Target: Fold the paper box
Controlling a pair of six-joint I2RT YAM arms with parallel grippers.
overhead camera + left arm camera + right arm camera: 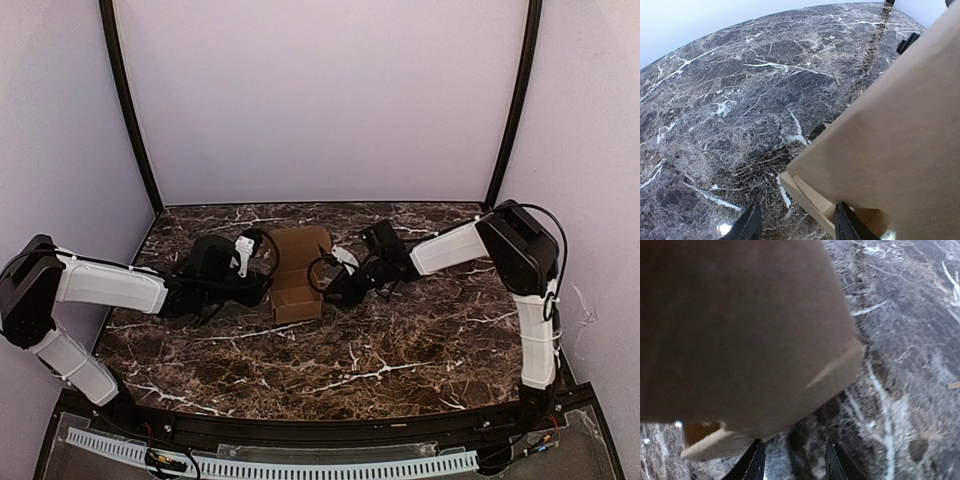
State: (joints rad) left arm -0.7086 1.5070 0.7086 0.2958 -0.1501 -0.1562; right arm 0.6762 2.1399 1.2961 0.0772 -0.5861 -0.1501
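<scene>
on the marble table, the paper box sits partly folded.

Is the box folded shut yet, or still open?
Partly folded, still open: the box has low walls standing, but its big flap rises behind them in the top view, and the left wrist view shows an uncovered inner corner.

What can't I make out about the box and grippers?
- Top external: too small and dark to show contact with the paper box.
- Left wrist: box cut off right and bottom; whether the left gripper grips its wall is unclear.
- Right wrist: motion blur; box cut off top and left; right gripper contact unclear.
</scene>
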